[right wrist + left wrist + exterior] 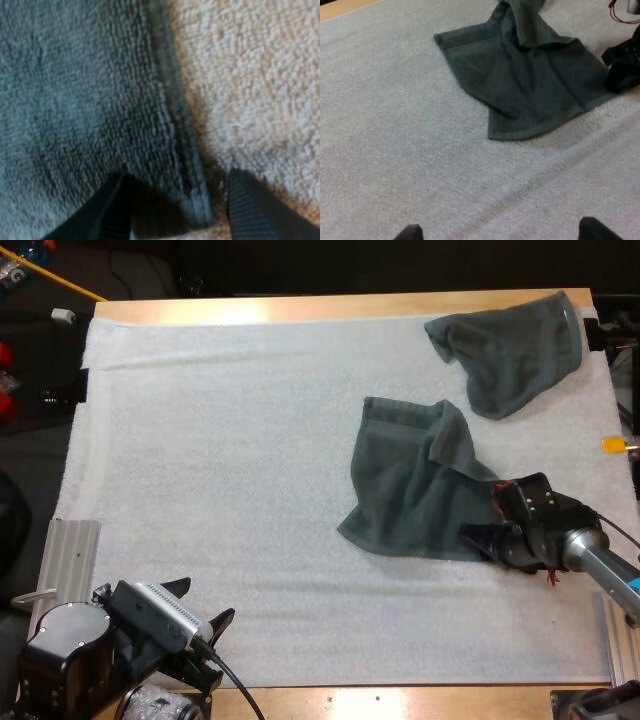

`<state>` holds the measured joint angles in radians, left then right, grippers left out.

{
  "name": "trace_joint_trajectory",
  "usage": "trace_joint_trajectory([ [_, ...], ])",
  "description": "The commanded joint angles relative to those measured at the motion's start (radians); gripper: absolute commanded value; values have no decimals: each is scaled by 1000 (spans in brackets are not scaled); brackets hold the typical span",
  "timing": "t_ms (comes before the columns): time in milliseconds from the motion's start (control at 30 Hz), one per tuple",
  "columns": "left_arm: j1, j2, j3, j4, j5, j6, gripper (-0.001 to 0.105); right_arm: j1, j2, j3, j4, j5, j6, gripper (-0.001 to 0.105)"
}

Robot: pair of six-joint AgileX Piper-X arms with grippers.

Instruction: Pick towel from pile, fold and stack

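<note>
At the near left corner of the table, my left gripper hangs over the white mat with its fingers spread and nothing between them. A ribbed metal rail lies just beside the mat's left edge. Bare mat, fuzzy and faintly creased, covers nearly all the wood, leaving a light strip along the far side. Right of centre a grey-green towel lies loosely spread, one corner flopped over itself. My right gripper is down at its near right corner, fingers apart astride the hem, one over cloth, one over mat. A second towel lies crumpled in the far right corner.
</note>
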<state>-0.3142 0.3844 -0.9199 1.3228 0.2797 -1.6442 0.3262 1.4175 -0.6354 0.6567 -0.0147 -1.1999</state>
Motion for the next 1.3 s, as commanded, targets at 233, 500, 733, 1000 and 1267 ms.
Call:
trace_joint_trajectory([
  [233,-5,2,-3,-2,2,-8,59,-4,9,0,4,-20,9,15],
  [500,-8,62,1,-43,2,5,59,-2,-45,0,39,-3,-15,0],
  [733,-105,244,13,-175,9,17,59,-2,-145,0,122,38,-53,0],
  [1000,-224,550,13,-336,9,47,59,-2,-162,0,216,41,-57,0],
  [1267,-287,834,13,-479,9,56,59,-2,-162,0,244,41,-83,0],
])
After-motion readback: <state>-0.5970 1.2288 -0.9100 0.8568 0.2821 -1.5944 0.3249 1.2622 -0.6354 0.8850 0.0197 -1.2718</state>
